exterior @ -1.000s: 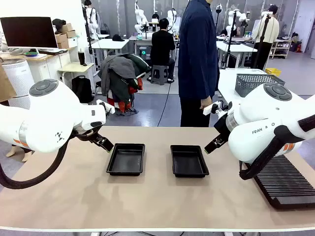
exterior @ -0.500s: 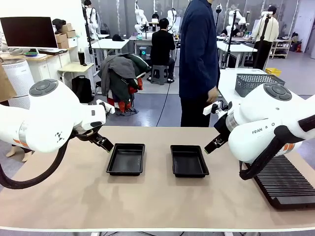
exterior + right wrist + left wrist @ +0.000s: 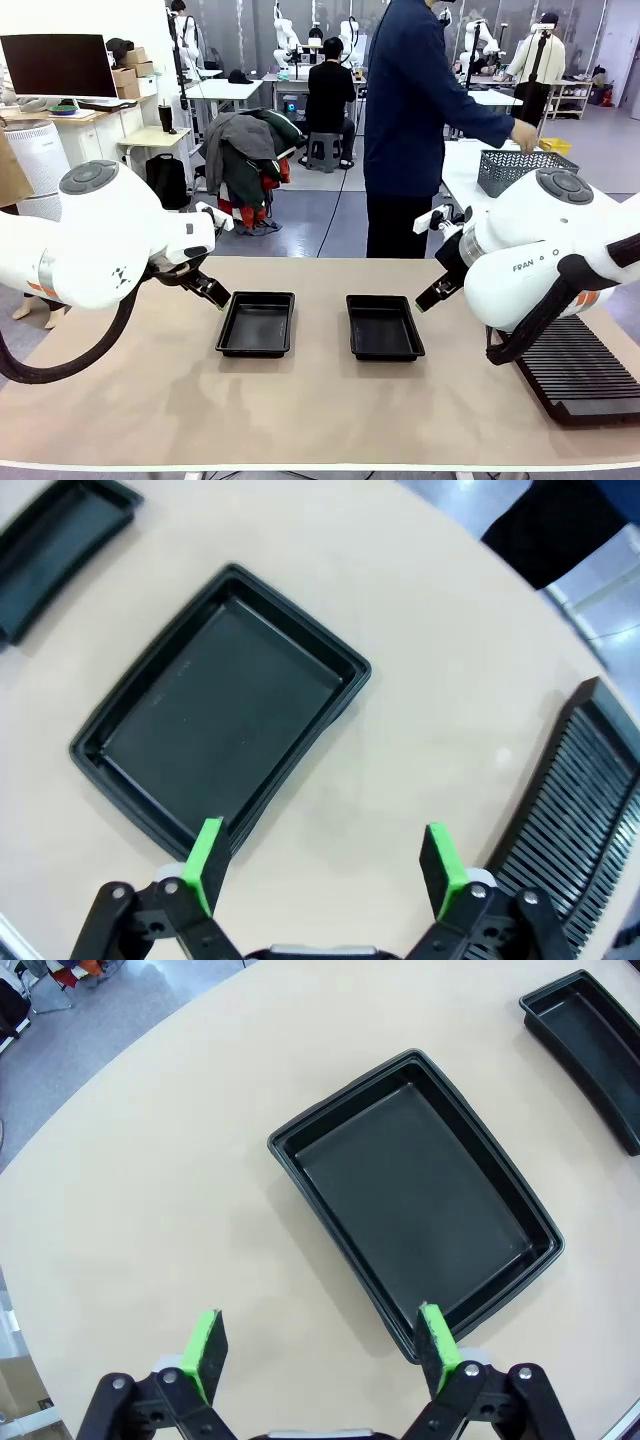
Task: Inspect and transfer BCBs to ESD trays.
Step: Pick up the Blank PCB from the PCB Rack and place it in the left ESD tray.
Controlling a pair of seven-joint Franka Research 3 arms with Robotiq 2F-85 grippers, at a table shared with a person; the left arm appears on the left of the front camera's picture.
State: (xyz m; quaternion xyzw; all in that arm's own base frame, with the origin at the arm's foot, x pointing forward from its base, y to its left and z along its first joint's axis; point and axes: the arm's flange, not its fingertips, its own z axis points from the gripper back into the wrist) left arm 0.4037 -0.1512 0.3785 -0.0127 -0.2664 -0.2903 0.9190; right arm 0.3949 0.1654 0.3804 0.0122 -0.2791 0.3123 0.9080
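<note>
Two empty black ESD trays lie side by side mid-table, the left tray [image 3: 257, 325] and the right tray [image 3: 384, 328]. The BCBs are out of view. My left gripper [image 3: 212, 291] hovers just left of the left tray, open and holding nothing. From the left wrist, its open gripper [image 3: 320, 1332] looks down on the near corner of that tray [image 3: 420, 1210]. My right gripper [image 3: 432, 293] hangs just right of the right tray, also open. In the right wrist view the open gripper [image 3: 322, 855] is above the edge of its tray [image 3: 220, 720].
A long black slotted rack [image 3: 580, 365] lies at the table's right front; it also appears as the rack [image 3: 570, 800]. A person in dark blue stands at the far edge, one hand [image 3: 522, 135] stretched to a grey wire basket [image 3: 515, 170] on the neighbouring table.
The person has turned and swung an arm out to the right, over the wire basket. Both arms and both trays are where they were.
</note>
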